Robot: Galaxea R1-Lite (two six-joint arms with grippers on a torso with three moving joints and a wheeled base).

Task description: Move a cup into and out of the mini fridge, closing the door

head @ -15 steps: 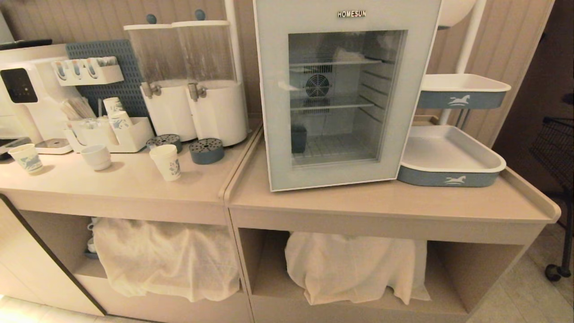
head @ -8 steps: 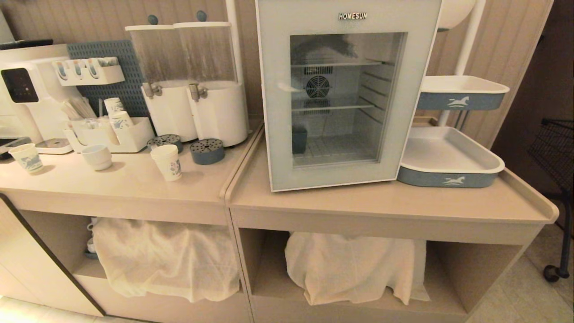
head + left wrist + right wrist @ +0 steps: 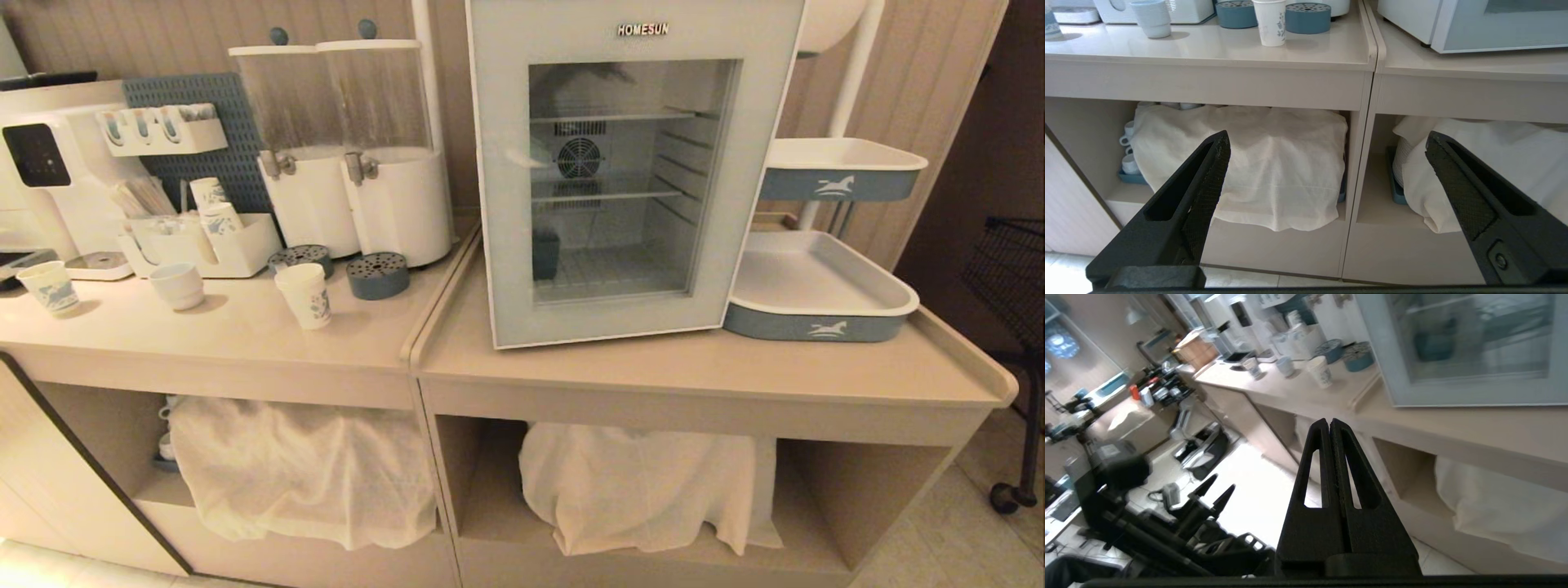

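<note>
The tall white paper cup (image 3: 304, 296) with a small blue logo stands upright on the left counter, near its front. To its right the mini fridge (image 3: 620, 229) sits on the adjoining counter, its glass door (image 3: 502, 204) closed. A dark cup (image 3: 544, 251) rests on the fridge's bottom shelf. Neither gripper is in the head view. My left gripper (image 3: 1327, 139) hangs open and empty below counter height, facing the cloth-covered shelves, with the cup (image 3: 1269, 22) above it. My right gripper (image 3: 1329, 421) is shut on nothing, low in front of the counter, the cup (image 3: 1319, 371) far beyond it.
A short patterned cup (image 3: 49, 286) and a squat white cup (image 3: 175, 286) share the left counter with two dispensers (image 3: 351, 163) and round blue stands (image 3: 376, 273). Stacked trays (image 3: 816, 322) stand right of the fridge. White cloths (image 3: 302, 465) cover the lower shelves.
The whole head view has shifted down a touch, while the things on the counters keep their places. A dim reflection in the door's glass has shrunk.
</note>
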